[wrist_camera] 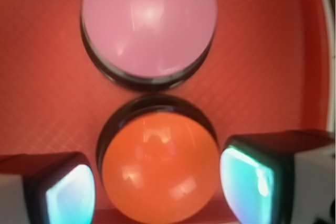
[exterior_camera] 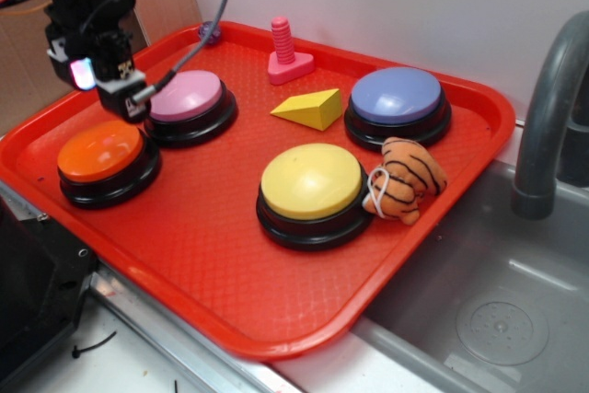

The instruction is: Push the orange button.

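A red tray (exterior_camera: 230,264) holds four large push buttons on a counter beside a grey sink (exterior_camera: 497,310), with a curved grey faucet (exterior_camera: 543,117) at the right edge. The orange button (exterior_camera: 101,151) sits on its black base near the tray's left corner, close to the front rim, and the pink button (exterior_camera: 187,97) stands just beside it toward the back. The yellow button (exterior_camera: 311,181) occupies the middle of the tray near the front, and a blue button (exterior_camera: 397,96) sits toward the back right corner.

The robot's black gripper (exterior_camera: 109,80) hangs over the left side of the tray, above the orange button's back edge and just beside the pink button. In the wrist view its two fingers (wrist_camera: 68,192) stand apart, one on each side of the orange dome (wrist_camera: 160,169), their inner pads glowing pale teal. They do not touch the dome.

A striped orange plush tiger (exterior_camera: 408,181) leans against the yellow button's right side. A yellow wedge block (exterior_camera: 310,108) lies between the pink and blue buttons, and a pink toy bolt (exterior_camera: 287,51) stands upright near the tray's back rim. No brand, label or legible writing shows on any object.
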### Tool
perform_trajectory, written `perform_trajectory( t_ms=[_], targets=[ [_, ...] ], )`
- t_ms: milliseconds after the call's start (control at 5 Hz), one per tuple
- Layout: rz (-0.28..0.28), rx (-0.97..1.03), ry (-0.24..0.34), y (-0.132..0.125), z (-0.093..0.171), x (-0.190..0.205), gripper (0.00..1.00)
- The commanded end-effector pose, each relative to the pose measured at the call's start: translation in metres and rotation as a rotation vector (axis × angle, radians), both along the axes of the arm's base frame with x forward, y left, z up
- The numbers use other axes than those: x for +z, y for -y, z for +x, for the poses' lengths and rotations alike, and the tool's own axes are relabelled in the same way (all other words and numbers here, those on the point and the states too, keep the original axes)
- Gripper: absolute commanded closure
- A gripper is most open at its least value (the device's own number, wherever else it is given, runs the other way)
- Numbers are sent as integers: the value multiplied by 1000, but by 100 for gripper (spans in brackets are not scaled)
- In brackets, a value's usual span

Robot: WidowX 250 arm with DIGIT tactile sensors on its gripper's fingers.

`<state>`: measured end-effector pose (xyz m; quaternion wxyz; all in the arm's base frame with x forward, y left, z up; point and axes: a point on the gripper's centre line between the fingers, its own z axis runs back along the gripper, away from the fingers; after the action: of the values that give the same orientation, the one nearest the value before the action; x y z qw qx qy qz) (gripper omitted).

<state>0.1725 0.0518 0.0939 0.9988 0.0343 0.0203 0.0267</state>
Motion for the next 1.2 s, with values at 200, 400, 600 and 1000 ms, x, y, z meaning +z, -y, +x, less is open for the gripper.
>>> perform_trajectory(
  t_ms=[200,400,600,1000],
  targets=[
    [22,-5,86,-2,11,54,0],
    [17,-5,90,-1,10,62,0],
    [17,2,82,0,10,65,0],
    [12,29,87,3,7,80,0]
  ],
)
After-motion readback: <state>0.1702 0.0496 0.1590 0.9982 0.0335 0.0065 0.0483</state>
